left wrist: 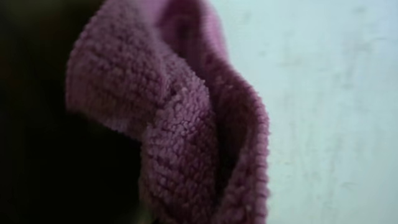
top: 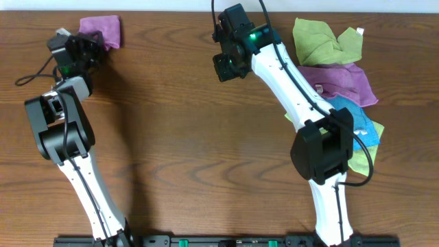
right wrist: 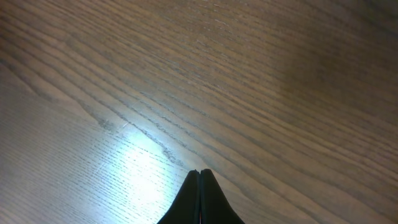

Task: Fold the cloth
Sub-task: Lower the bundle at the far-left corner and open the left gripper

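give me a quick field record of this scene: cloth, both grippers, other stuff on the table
target cloth: mauve fuzzy microfibre cloth, folded into a small square at the far left of the table, not flat
left gripper: at the mauve cloth, shut on it; the wrist view is filled with its pile
right gripper: shut, holding nothing, over bare wood
table: brown wood-grain table
other cloths: heap at the right edge: green cloth, purple cloth with a small white tag, blue cloth
fold status: already folded into a small square

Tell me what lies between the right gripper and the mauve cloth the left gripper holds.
Only bare wooden table separates the right gripper from the cloth in the left gripper, as the overhead view shows.
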Robot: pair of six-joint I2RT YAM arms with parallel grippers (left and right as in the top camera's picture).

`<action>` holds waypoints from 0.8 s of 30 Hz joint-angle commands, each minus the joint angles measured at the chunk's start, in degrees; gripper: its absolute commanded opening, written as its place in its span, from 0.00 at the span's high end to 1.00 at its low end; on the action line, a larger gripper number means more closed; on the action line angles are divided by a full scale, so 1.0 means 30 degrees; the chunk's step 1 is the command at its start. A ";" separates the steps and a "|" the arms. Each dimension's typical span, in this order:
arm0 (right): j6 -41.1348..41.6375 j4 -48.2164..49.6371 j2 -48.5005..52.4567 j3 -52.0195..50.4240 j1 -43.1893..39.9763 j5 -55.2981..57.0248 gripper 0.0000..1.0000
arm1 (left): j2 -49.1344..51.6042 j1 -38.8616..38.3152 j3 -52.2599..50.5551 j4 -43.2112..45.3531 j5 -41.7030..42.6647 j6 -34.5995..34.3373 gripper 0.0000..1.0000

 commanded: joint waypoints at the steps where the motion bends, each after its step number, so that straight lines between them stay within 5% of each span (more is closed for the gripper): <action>1: 0.0146 -0.0058 -0.0204 0.0342 0.0095 0.0117 0.99 | 0.0073 0.0262 0.0510 -0.0131 0.0510 -0.0277 0.94; 14: 0.0153 -0.0080 -0.0204 0.0342 0.0313 0.0117 0.98 | 0.0073 0.1253 0.0510 -0.0554 0.0729 0.0182 0.94; 16: 0.0168 -0.0080 -0.0204 0.0342 0.0328 0.0117 0.98 | 0.0073 0.1253 0.0510 -0.0546 0.0882 0.0175 0.85; 20: 0.0372 -0.0080 -0.0204 0.0342 0.0357 0.0117 0.99 | 0.0073 0.1268 0.0510 -0.0503 0.1690 0.0678 0.13; 21: 0.0372 -0.0080 -0.0204 0.0342 0.0364 0.0109 0.99 | 0.0073 0.1326 0.0510 -0.0459 0.2113 0.1035 0.05; 24: 0.0372 -0.0095 -0.0204 0.0342 0.0437 0.0109 0.99 | 0.0073 0.1639 0.0510 -0.0481 0.3293 0.1188 0.05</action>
